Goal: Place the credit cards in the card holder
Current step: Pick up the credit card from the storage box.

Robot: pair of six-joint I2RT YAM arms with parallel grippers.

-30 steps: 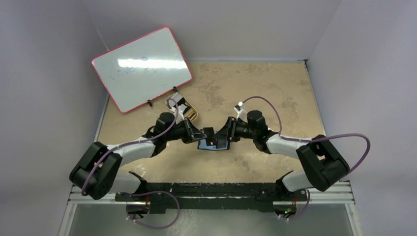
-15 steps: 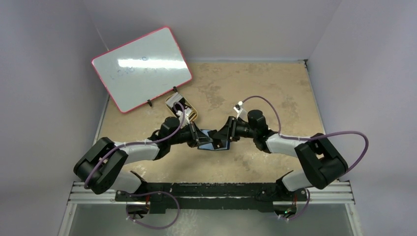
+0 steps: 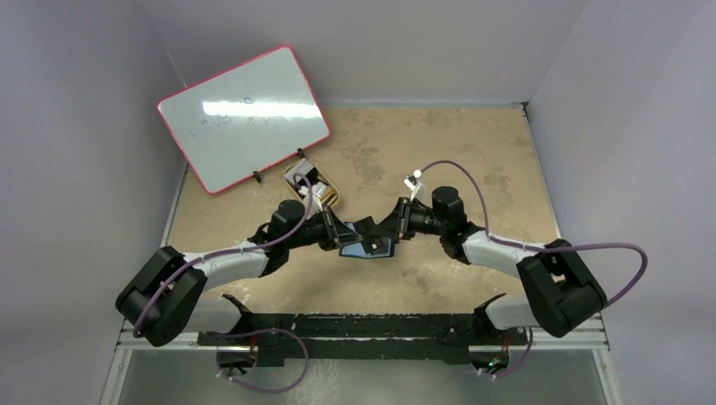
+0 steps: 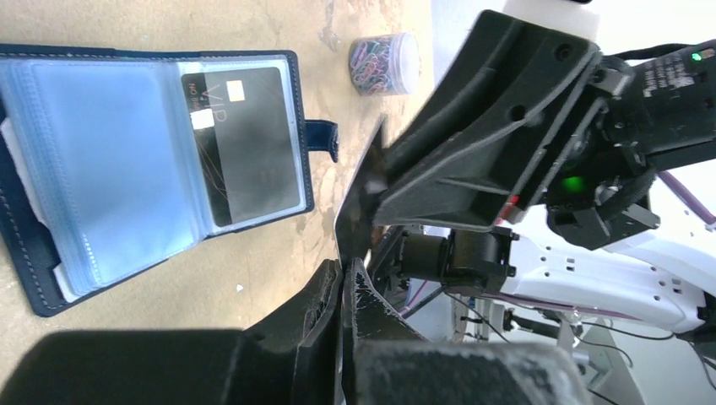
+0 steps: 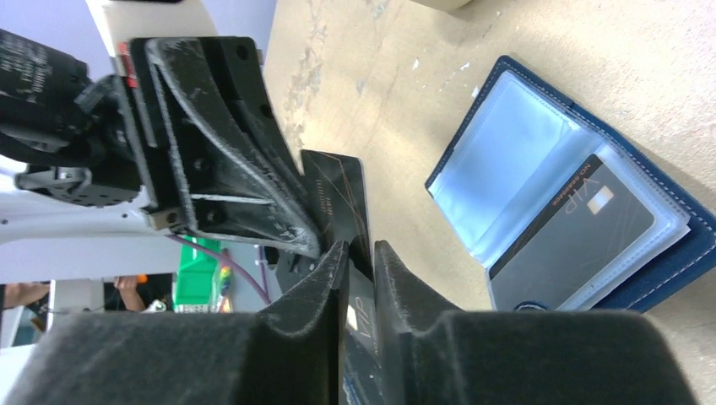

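Card [image 5: 338, 190] pinched in left gripper [image 4: 344, 270], right gripper [image 5: 355, 250] straddling.

Navy-blue bifold card holder [image 4: 101, 169] with white stitching and glossy light-blue pockets; dark grey flat credit cards [image 4: 249, 143] with pale "VIP" lettering. Mottled tan tabletop [image 3: 473, 152]; pink-framed white rectangular whiteboard [image 3: 245, 114]; clear round jar of multicoloured paper clips [image 4: 384, 63].

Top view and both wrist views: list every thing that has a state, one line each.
card holder: lying open, clear pockets facing up.
pocketed card: slid into one clear pocket.
held card: lifted, on edge between the two grippers.
left gripper: shut on held card.
right gripper: jaws open, either side of held card, not clamped.
gold tin: open, items inside.
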